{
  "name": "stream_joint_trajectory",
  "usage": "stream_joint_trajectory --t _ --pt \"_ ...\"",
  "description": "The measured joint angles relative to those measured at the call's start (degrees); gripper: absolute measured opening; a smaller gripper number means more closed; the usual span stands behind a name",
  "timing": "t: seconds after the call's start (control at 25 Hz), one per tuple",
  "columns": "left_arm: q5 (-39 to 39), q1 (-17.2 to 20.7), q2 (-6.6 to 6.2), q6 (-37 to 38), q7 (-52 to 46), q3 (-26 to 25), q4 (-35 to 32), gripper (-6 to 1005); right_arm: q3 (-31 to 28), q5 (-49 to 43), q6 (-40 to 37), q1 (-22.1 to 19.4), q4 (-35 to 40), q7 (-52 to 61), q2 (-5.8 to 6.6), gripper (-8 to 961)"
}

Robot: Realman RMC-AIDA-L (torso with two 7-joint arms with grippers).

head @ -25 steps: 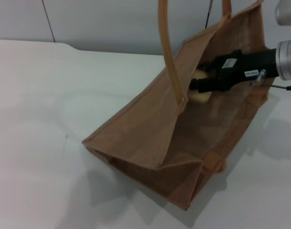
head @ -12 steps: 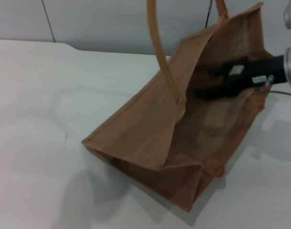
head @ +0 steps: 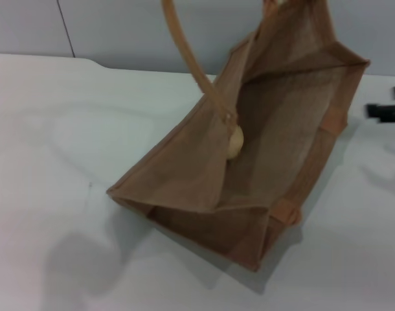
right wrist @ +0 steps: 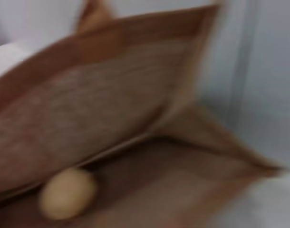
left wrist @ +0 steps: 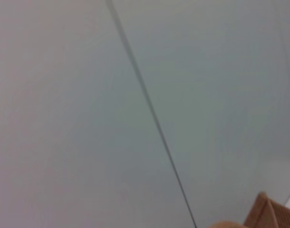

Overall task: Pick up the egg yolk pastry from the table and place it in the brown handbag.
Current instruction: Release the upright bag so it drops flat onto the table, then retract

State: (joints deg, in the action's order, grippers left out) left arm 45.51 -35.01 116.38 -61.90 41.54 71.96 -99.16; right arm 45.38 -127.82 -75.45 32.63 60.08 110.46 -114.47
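Pale egg yolk pastry inside brown handbag, right claw well apart

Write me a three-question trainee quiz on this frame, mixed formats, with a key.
1. True or false: the pastry lies on the table outside the bag.
2. Multiple choice: the right pincer is A) inside the bag, B) outside the bag, past its open end, C) gripping a handle.
3. Fill in: inside the bag, the pastry rests against the bag's ____.

Key: 1 false; the pastry is in the bag. 2 B. 3 side wall, as the right wrist view shows.
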Motion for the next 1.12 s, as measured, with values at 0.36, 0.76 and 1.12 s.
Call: stream_joint_trajectory --t 0.36,0.76,1.12 --pt "11.1 1.2 0.01 5.2 5.8 -1.7 10.5 205 -4.5 0.4 10.9 -2.2 -2.4 -3.8 -1.1 853" --pt "34.7 1.0 -0.12 5.6 29.5 -1.8 25.8 592 -6.0 7.9 14.4 0.7 -12.0 -11.6 -1.21 851" --pt "47.3 0.6 0.0 3.7 40.5 -2.3 34.7 797 -6.6 11.2 14.7 1.7 -14.5 -13.7 -1.3 852"
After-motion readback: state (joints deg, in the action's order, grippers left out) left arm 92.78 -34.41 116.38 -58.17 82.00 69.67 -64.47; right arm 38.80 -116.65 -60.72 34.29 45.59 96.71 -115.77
